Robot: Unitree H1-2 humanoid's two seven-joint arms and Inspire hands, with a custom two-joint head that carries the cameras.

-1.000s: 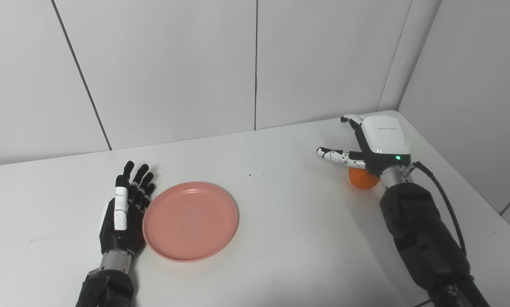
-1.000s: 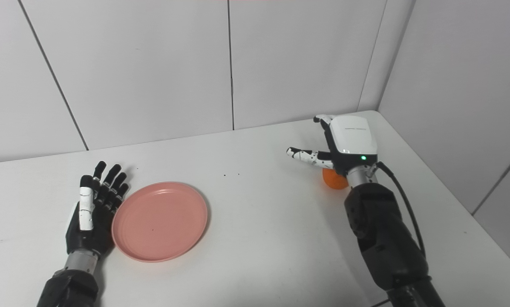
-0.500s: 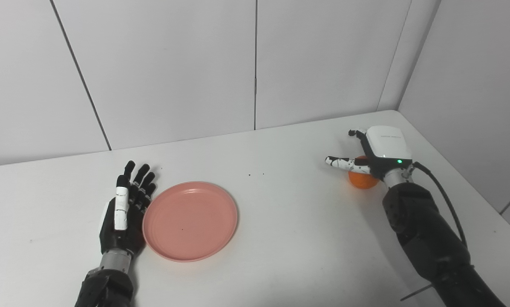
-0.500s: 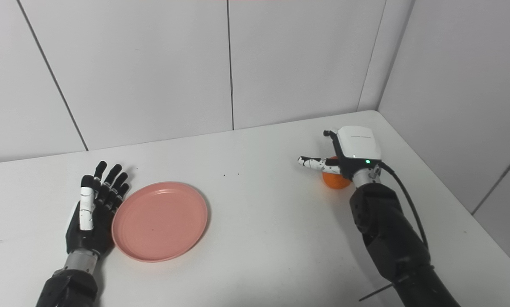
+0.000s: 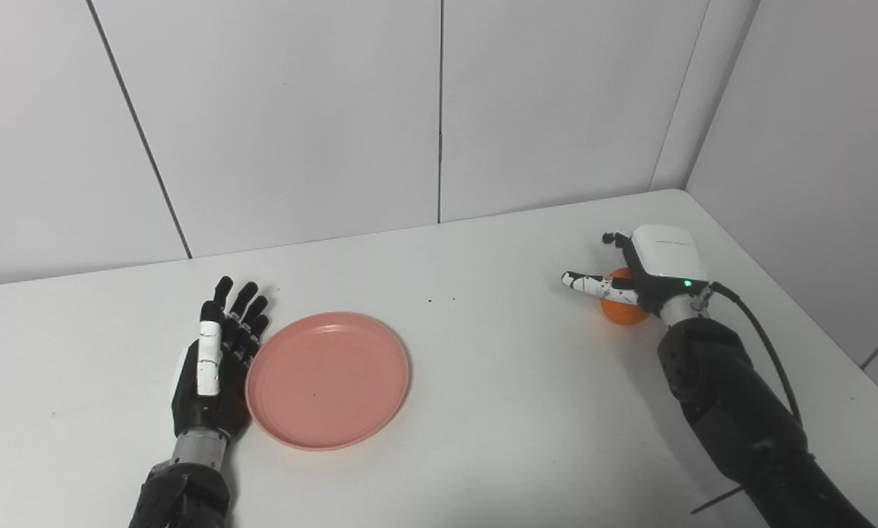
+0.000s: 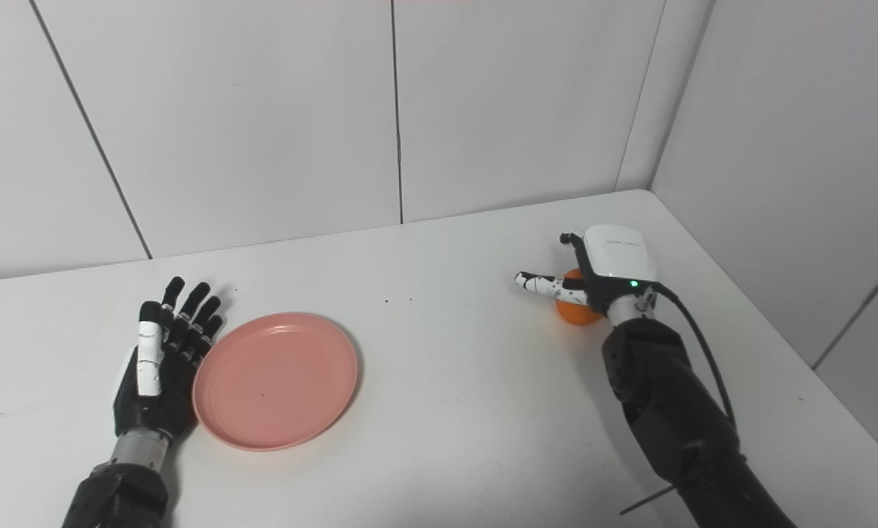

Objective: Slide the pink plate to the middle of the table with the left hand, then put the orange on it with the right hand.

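Right hand (image 5: pixel 648 268) sits over the orange (image 5: pixel 620 309), fingers not clearly gripping; left hand (image 5: pixel 215 367), fingers spread flat, touches the pink plate (image 5: pixel 327 380).

You face a white desk (image 5: pixel 483 411) set into a corner of pale grey wall panels (image 5: pixel 284 117); thin dark seams run down them, and the light is even.

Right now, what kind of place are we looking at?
Probably a robot test cell, not a kitchen: a bare white table boxed in by plain white wall panels, with only a round pink plastic plate and a small orange.
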